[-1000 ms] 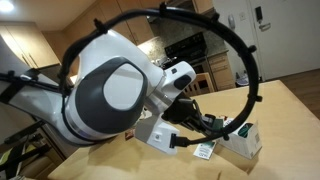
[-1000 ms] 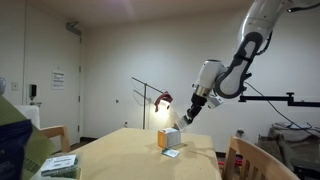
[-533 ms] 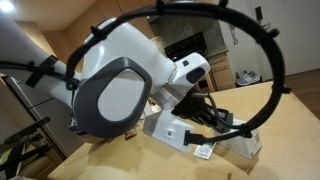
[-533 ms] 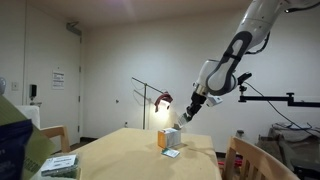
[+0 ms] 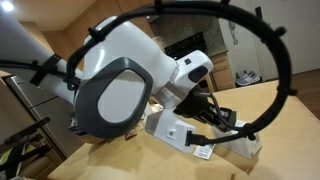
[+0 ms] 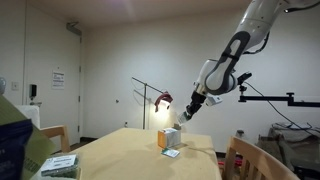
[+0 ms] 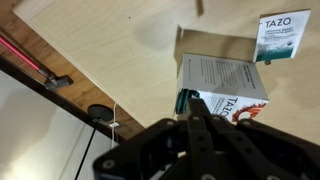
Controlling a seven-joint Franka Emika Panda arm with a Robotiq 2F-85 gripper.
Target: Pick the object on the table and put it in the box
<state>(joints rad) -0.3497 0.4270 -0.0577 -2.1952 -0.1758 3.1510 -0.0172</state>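
The box (image 7: 228, 88), a white carton with a red-orange mark, lies on the pale wooden table (image 7: 110, 50). It also shows in both exterior views (image 6: 168, 138) (image 5: 246, 146). My gripper (image 7: 190, 102) hangs above the box's open end, shut on the object (image 7: 181, 100). The object is a dark teal packet, and much of it sticks out past the fingertips. In an exterior view the gripper (image 6: 185, 117) is tilted down, a short way above the box.
A mostly white packet with green print (image 7: 278, 35) lies on the table beside the box (image 6: 171, 153). A dark bag (image 6: 14, 140) and flat packets (image 6: 60, 163) sit at the near corner. A chair back (image 6: 250, 160) stands at the table's side. The table's brown edge (image 7: 40, 55) is close.
The arm's upper links shifted a little between one second and half a second ago. Since then nothing has moved; the gripper stays shut above the box.
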